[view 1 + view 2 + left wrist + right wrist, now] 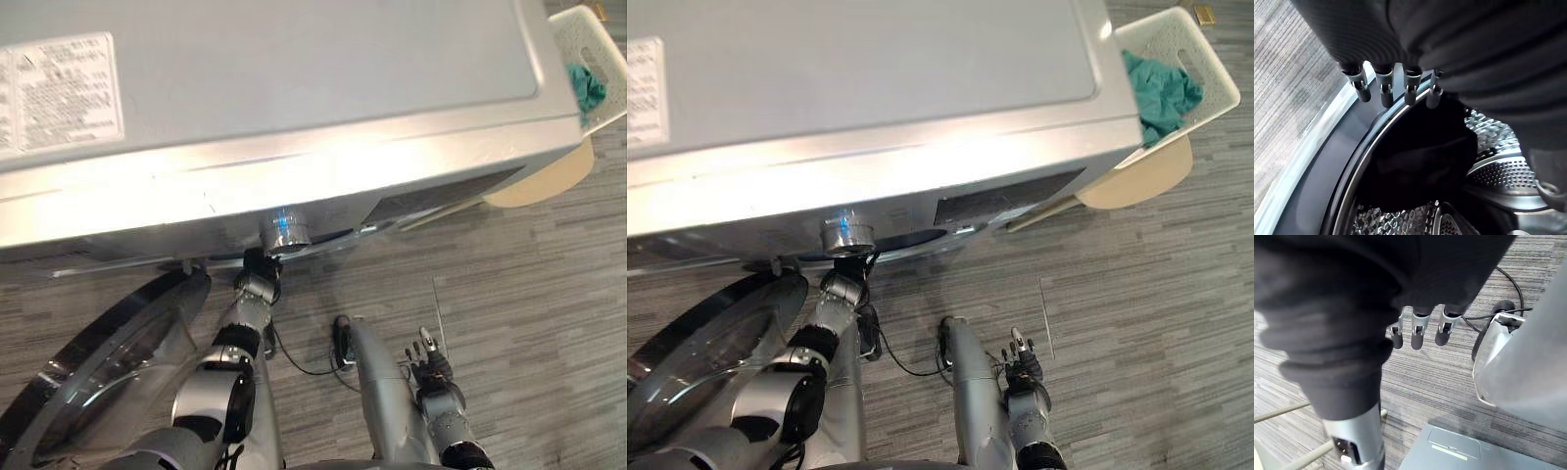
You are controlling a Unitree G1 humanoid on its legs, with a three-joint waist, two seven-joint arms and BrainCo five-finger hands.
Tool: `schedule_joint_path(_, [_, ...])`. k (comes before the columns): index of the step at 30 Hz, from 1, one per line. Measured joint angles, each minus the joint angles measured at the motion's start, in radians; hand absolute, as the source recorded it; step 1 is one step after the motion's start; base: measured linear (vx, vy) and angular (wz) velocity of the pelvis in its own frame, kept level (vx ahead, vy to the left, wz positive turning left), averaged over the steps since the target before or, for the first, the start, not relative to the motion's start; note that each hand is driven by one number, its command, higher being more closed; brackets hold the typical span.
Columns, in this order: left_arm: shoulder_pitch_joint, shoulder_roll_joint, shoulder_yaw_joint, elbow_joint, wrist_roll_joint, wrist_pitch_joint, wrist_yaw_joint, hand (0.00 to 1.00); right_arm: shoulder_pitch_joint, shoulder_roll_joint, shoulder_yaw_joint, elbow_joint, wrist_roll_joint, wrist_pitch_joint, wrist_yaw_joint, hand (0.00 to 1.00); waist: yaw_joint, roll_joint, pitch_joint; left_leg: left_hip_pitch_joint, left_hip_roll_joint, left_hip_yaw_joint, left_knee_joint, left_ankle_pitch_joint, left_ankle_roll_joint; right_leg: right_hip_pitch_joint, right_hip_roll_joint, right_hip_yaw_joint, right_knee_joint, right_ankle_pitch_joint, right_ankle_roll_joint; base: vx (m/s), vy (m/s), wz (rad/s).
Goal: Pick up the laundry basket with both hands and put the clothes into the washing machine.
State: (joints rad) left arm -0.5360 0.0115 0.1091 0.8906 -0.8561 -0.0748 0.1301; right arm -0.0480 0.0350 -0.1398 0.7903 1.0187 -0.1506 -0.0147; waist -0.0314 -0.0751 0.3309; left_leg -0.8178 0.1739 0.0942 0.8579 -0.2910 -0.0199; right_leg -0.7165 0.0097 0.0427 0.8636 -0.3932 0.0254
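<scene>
Teal crumpled cloth (1161, 93) is heaped in the white slotted plastic laundry basket (1218, 86), set just beside the silver-grey washing machine (872, 98). The left hand (1383, 93) is held straight-fingered at the perforated steel drum (1493, 166), where a dark garment (1425, 161) is lodged. The right hand (1022, 369) is hung loosely spread.

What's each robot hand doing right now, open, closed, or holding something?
Left robot hand: open, fingers relaxed at the mouth of the washing machine drum, holding nothing.
Right robot hand: open, low over the floor, holding nothing.
</scene>
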Motion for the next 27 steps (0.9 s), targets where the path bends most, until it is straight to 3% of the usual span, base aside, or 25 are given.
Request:
schedule_joint_path(6, [0.32, -0.06, -0.038, 0.007, 0.223, -0.012, -0.044, 0.0, 0.045, -0.001, 0.002, 0.043, -0.064, 0.003, 0.022, 0.0, 0.032, 0.04, -0.076, 0.249, -0.046, 0.021, -0.285, 0.09, -0.011, 0.244, -0.038, -0.023, -0.264, 0.081, -0.001, 0.15, 0.002, 0.17])
schedule_joint_path(8, [0.393, -0.07, -0.014, 0.045, 0.366, -0.012, -0.044, 0.0, 0.065, -0.003, -0.002, 0.063, -0.096, 0.004, 0.022, 0.0, 0.046, 0.06, -0.112, 0.322, -0.055, 0.025, -0.368, 0.118, -0.013, 0.322, -0.047, -0.043, -0.349, 0.114, 0.002, 0.15, 0.009, 0.13])
schedule_joint_path(10, [0.474, -0.077, 0.044, 0.084, 0.63, -0.006, -0.036, 0.0, 0.084, 0.006, -0.013, 0.095, -0.157, 0.01, 0.02, 0.0, 0.051, 0.067, -0.167, 0.424, -0.07, 0.036, -0.482, 0.157, -0.017, 0.42, -0.061, -0.06, -0.455, 0.149, 0.007, 0.13, 0.016, 0.08])
schedule_joint_path(12, [0.497, -0.075, 0.075, 0.124, 0.82, 0.025, -0.008, 0.0, 0.1, 0.018, -0.04, 0.108, -0.203, 0.021, 0.019, 0.0, 0.05, 0.072, -0.219, 0.496, -0.083, 0.049, -0.581, 0.193, -0.018, 0.477, -0.069, -0.065, -0.526, 0.181, 0.011, 0.09, 0.008, -0.01])
schedule_joint_path(15, [0.532, -0.074, 0.108, 0.174, 0.993, 0.033, -0.009, 0.0, 0.131, 0.036, -0.078, 0.134, -0.261, 0.032, 0.021, 0.0, 0.049, 0.07, -0.298, 0.63, -0.107, 0.083, -0.767, 0.263, -0.019, 0.562, -0.082, -0.063, -0.634, 0.213, 0.012, 0.09, 0.011, -0.19])
schedule_joint_path(19, [0.553, -0.078, 0.128, 0.205, 1.027, 0.033, -0.055, 0.0, 0.134, 0.035, -0.119, 0.177, -0.284, 0.048, 0.04, 0.0, 0.046, 0.075, -0.345, 0.77, -0.125, 0.082, -0.955, 0.349, -0.021, 0.648, -0.08, -0.075, -0.706, 0.226, 0.014, 0.06, 0.003, 0.03])
schedule_joint_path(24, [0.554, -0.077, 0.105, 0.204, 1.025, 0.027, -0.055, 0.0, 0.127, 0.034, -0.136, 0.226, -0.326, 0.051, 0.04, 0.0, 0.049, 0.055, -0.359, 0.8, -0.131, 0.035, -0.957, 0.351, -0.024, 0.729, -0.08, -0.126, -0.759, 0.231, 0.014, 0.03, -0.015, 0.28])
schedule_joint_path(27, [0.547, -0.054, 0.003, 0.197, 1.031, 0.028, -0.009, 0.0, 0.101, 0.034, -0.114, 0.256, -0.364, 0.052, 0.038, 0.0, 0.049, 0.035, -0.346, 0.784, -0.137, 0.001, -0.899, 0.347, -0.023, 0.767, -0.083, -0.156, -0.781, 0.246, 0.016, 0.03, -0.012, 0.3])
